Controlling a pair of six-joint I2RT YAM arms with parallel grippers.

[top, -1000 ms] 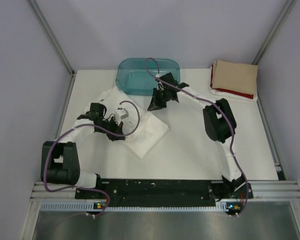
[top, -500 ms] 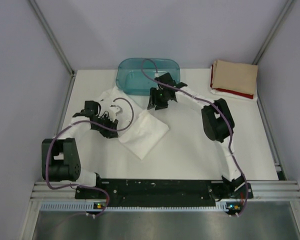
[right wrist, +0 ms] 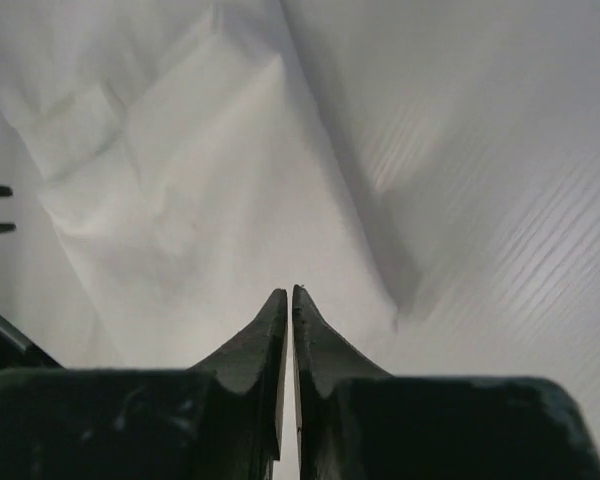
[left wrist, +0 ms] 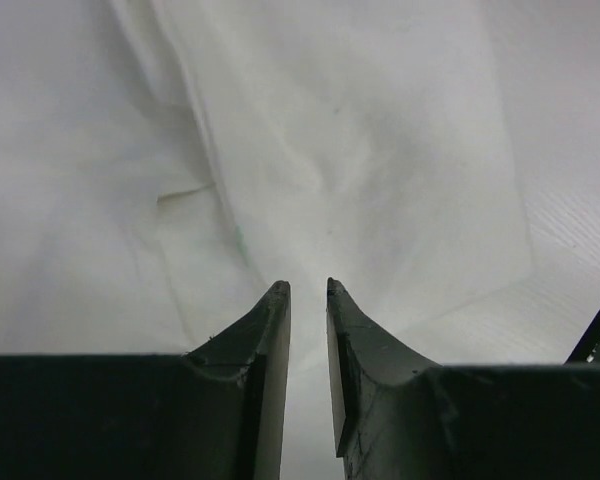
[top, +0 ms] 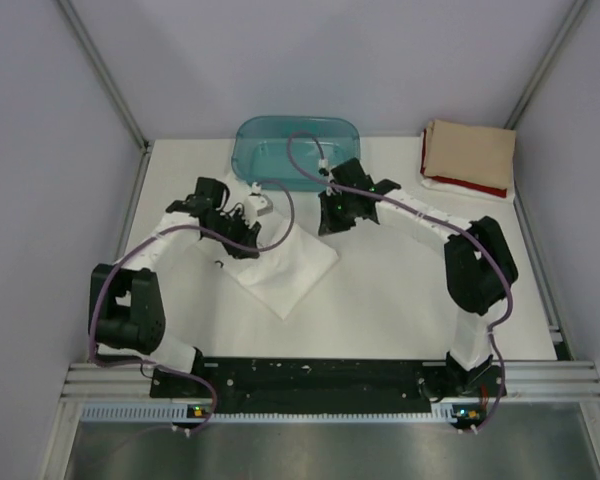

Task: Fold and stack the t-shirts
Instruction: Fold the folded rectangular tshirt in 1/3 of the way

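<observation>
White t-shirt (top: 285, 270) under both; left fingers (left wrist: 265, 340) slightly apart, right fingers (right wrist: 260, 345) together, seemingly empty.

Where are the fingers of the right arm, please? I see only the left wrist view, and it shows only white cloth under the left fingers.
Observer: The fingers of the right arm are at the far edge of the white t-shirt, on the near side of the teal tub.
Operator: Are they open?
Observer: No. The right wrist view shows them shut, with nothing visible between them.
Operator: Is any t-shirt already put aside?
Observer: Yes. A folded tan t-shirt lies on a red t-shirt in the far right corner of the table.
</observation>
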